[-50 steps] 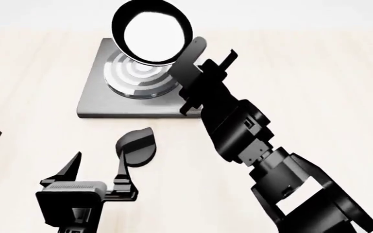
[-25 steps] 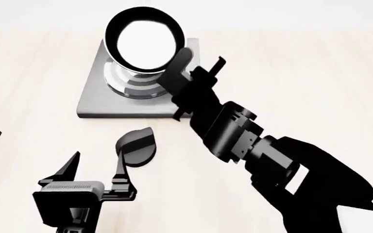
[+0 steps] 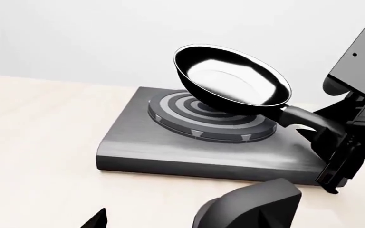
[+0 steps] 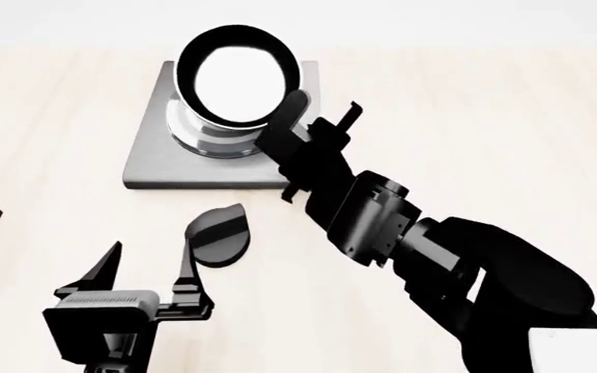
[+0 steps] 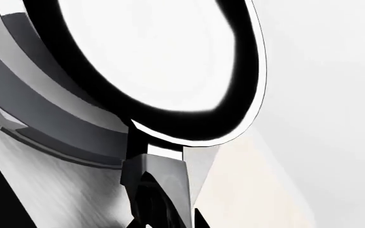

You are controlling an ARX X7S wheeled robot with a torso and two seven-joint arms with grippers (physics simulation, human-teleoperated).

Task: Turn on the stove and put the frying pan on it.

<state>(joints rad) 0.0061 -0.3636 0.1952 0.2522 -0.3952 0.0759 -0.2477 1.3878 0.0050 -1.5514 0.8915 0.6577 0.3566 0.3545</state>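
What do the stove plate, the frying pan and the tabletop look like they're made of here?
The stove plate looks like brushed grey metal: fine streaks and a soft sheen. The frying pan looks like black coated metal, its inside glossy and reflecting bright white; the exact material is unclear in a render. The table reads as pale wood with faint grain, matte.

A small round black frying pan (image 3: 233,81) with a glossy, reflective inside is tilted in the air above the ringed burner of a flat square grey stove (image 3: 163,154). A black teardrop knob (image 4: 218,234) lies on the surface just beside the stove.
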